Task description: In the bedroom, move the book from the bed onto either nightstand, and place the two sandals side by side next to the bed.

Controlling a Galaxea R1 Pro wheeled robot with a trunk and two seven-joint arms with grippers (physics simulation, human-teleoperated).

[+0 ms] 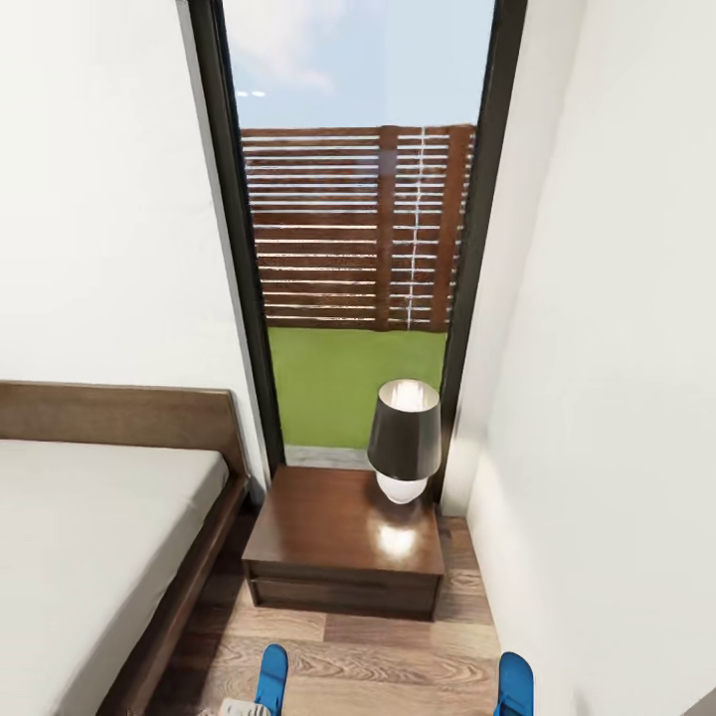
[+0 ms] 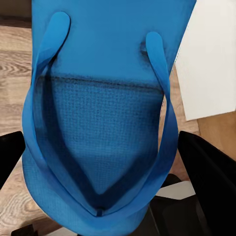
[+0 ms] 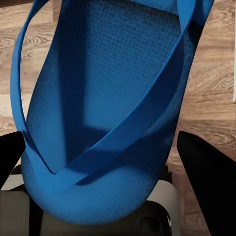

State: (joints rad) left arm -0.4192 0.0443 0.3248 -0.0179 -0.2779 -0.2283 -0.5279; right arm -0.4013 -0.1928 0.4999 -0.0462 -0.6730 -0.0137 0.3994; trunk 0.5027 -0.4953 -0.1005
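Two blue sandals are showing at the bottom edge of the head view, one at the left (image 1: 270,680) and one at the right (image 1: 514,684), both standing up over the wood floor (image 1: 368,651) and well apart from each other. Each is sitting in a gripper. In the left wrist view the left sandal (image 2: 105,123) is lying between the two black fingers (image 2: 211,177) of the left gripper (image 2: 110,162), its toe end toward the camera and its straps facing up; the fingers are pressing against its edges on both sides, so that gripper is clamping the sandal. In the right wrist view the right sandal (image 3: 103,118) is sitting the same way between the right gripper's (image 3: 105,162) fingers (image 3: 211,177), which are closing on its sides and holding it.

Ahead in the head view, the nightstand (image 1: 343,547) is standing against the tall window (image 1: 358,229), with a lamp (image 1: 403,438) resting on its top toward the right. The bed (image 1: 89,537) is lying just beside the nightstand at the left, its headboard against the white wall. Both sandals are hanging nearer the camera than the nightstand, over the floor in front of it, the left one close to the bed frame's side.
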